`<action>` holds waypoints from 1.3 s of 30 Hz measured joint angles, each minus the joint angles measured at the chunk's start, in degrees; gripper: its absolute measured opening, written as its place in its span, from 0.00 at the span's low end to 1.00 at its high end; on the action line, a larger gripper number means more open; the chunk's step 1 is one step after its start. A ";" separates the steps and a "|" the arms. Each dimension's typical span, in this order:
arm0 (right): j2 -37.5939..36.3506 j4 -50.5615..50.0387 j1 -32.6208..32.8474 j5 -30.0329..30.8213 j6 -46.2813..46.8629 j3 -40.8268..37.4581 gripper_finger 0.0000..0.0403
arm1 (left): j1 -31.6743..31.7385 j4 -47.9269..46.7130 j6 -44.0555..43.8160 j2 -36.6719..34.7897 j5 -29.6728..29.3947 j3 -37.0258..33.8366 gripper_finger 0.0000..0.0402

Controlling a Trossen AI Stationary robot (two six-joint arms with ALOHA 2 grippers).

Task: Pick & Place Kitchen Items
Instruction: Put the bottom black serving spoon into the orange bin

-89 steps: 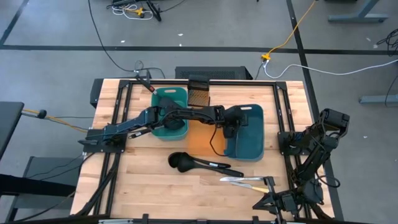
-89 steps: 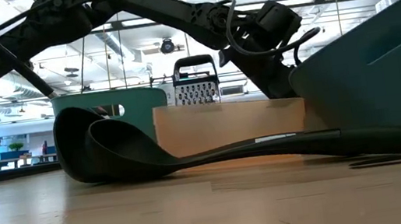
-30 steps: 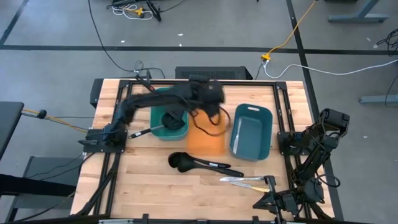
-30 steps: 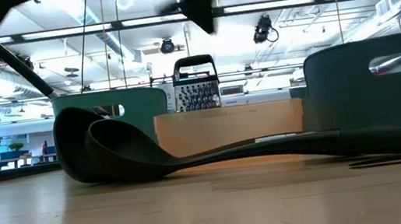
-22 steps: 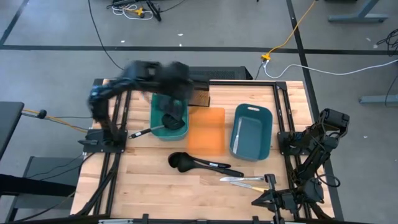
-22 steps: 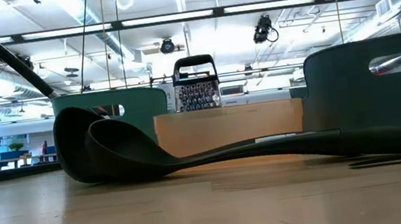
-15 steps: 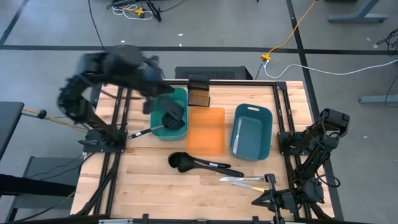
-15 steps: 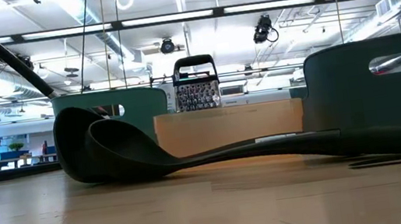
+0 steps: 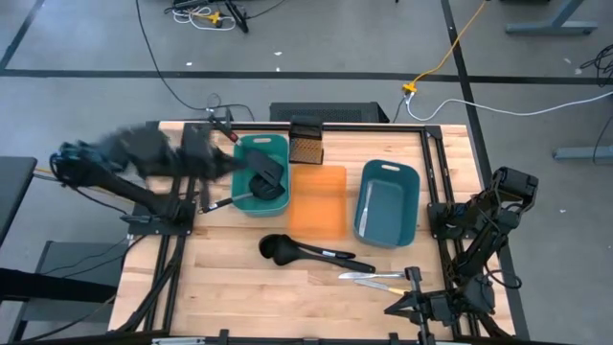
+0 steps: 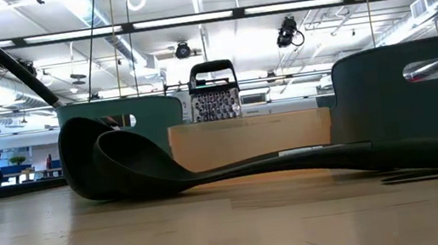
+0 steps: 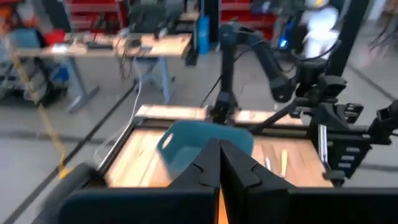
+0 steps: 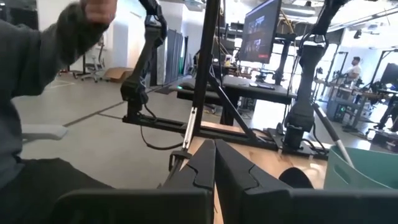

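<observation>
Both grippers were closed, empty. 2 black ladles (image 9: 287, 249) looked stiff, light; best grasped mid-handle (image 9: 330, 254), where bowls won't tip them.

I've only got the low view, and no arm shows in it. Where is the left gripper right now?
Observer: The left gripper is by the table's left edge, shut, with nothing in it.
Operator: And the right one?
Observer: The right gripper is parked at the table's right edge, also shut.
Operator: What's inside the teal tray?
Observer: A black spatula has its head in the teal tray, with the handle poking out over the left side.
</observation>
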 joint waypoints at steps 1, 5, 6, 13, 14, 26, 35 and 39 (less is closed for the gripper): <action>0.00 -0.24 -0.07 -0.03 0.52 0.00 0.03 | -1.01 6.62 1.64 -1.58 -0.37 -6.14 0.00; 0.00 -0.97 -0.24 0.03 1.81 0.00 0.03 | -4.10 26.58 5.85 -8.61 -3.41 -26.27 0.00; 0.00 -1.00 -0.24 0.03 1.94 0.00 0.03 | -4.33 28.60 6.19 -10.97 -5.36 -29.70 0.00; 0.00 -1.13 -1.24 0.06 2.64 0.00 0.03 | -4.28 30.19 3.74 -30.12 -8.57 -45.82 0.00; 0.00 -1.16 -1.77 0.06 2.62 0.00 0.03 | -4.34 30.46 2.99 -32.25 -8.66 -48.11 0.00; -0.53 -11.09 -13.05 -4.73 12.94 -0.03 0.02 | -4.26 37.52 5.12 -40.43 -11.99 -66.24 0.00; -4.65 -65.18 -22.26 -14.37 32.93 18.65 0.02 | -4.22 43.86 9.36 -41.38 -10.03 -69.22 0.04; -2.97 -90.13 -25.58 -19.61 42.69 30.31 0.02 | -4.24 44.81 10.59 -41.38 -4.84 -69.22 0.06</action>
